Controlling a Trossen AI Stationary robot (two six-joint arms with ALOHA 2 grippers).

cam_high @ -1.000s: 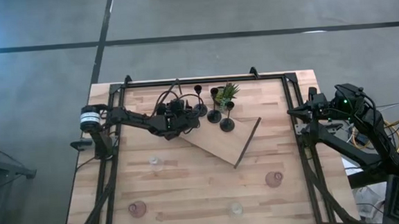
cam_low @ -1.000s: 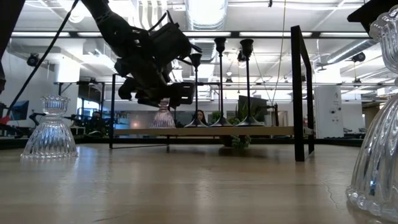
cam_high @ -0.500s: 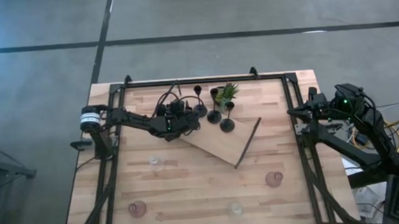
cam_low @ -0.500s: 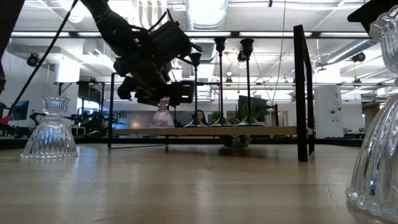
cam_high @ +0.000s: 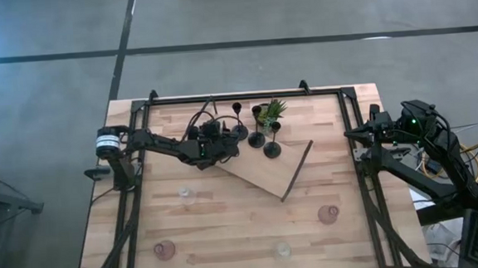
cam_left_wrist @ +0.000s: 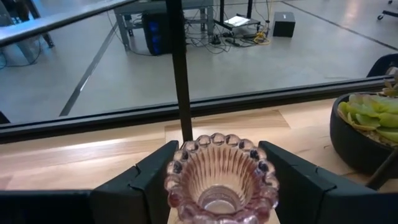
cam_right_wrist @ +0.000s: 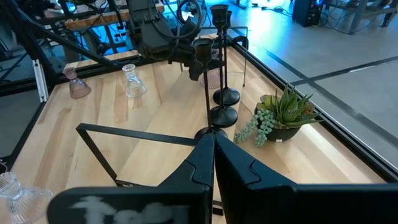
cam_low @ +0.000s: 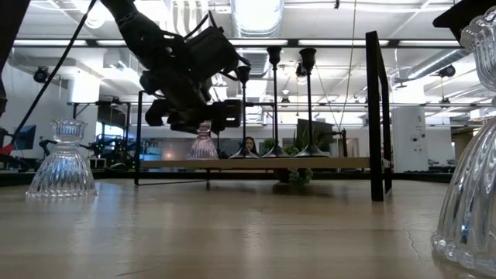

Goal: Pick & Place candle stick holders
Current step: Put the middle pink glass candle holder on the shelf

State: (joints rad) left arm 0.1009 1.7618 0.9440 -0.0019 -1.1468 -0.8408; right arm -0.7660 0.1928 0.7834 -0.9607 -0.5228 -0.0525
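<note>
My left gripper [cam_high: 225,148] reaches in from the table's left and is shut on a pink glass cup [cam_left_wrist: 221,180] over the wooden board's [cam_high: 262,176] far left corner. In the low view the cup [cam_low: 203,146] stands under the gripper [cam_low: 203,124]. Three slim black holders [cam_high: 239,131] [cam_high: 257,138] [cam_high: 271,149] stand upright on their round bases by the board's far edge. Other glass cups stand on the table: one clear [cam_high: 184,191], one pink [cam_high: 165,249], one clear [cam_high: 283,249], one pink [cam_high: 329,214]. My right gripper [cam_high: 357,133] waits shut at the table's right edge. My left gripper has the pink cup between its two fingers [cam_left_wrist: 155,177], one on each side of the cup's body just below the beaded rim [cam_left_wrist: 186,149]. The fingers point nearly level toward the table's far edge. The cup is upright, mouth up, its foot [cam_low: 203,155] on the board.
A small green potted plant [cam_high: 272,111] stands just behind the black holders. The board has upright dark metal handles [cam_low: 375,116] at its ends. A black frame rail [cam_high: 228,95] runs round the table's edges. Bare tabletop lies toward the near edge between the loose cups.
</note>
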